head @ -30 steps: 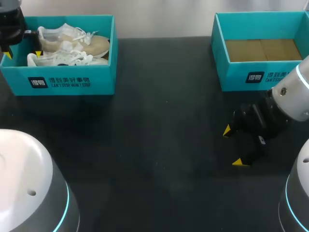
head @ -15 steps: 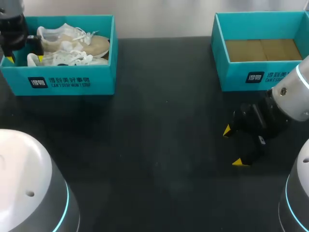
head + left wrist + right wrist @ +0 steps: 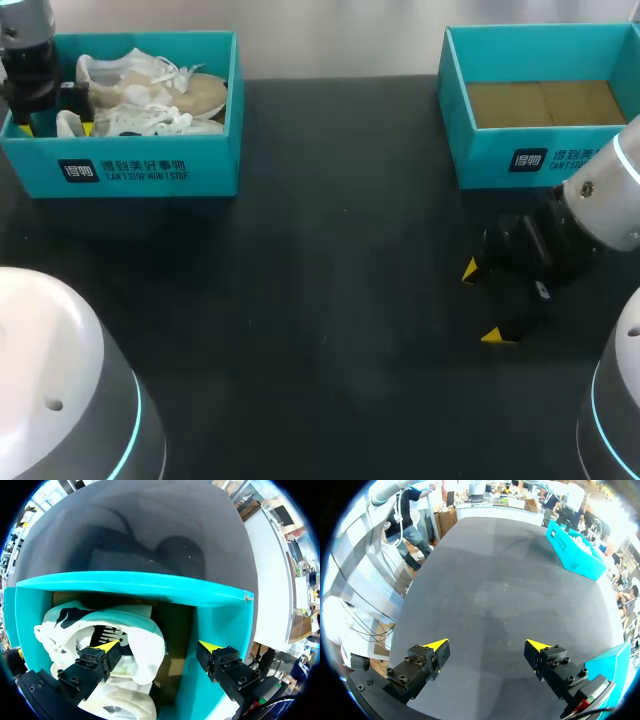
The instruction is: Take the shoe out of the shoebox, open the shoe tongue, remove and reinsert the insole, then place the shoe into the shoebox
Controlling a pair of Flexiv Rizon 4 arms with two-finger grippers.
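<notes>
Barely begun: the shoe [image 3: 142,652] lies in the shoebox [image 3: 150,585], my left gripper [image 3: 159,646] wide open over its heel; my right gripper [image 3: 487,645] is wide, empty.

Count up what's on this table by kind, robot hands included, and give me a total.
Teal shoeboxes: 2
Shoes: 2, both in the left box
Hands: 2
Total: 6

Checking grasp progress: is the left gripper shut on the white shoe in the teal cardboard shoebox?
No, the left gripper is open: one yellow-tipped finger is over the white shoe, the other clear of it.
</notes>
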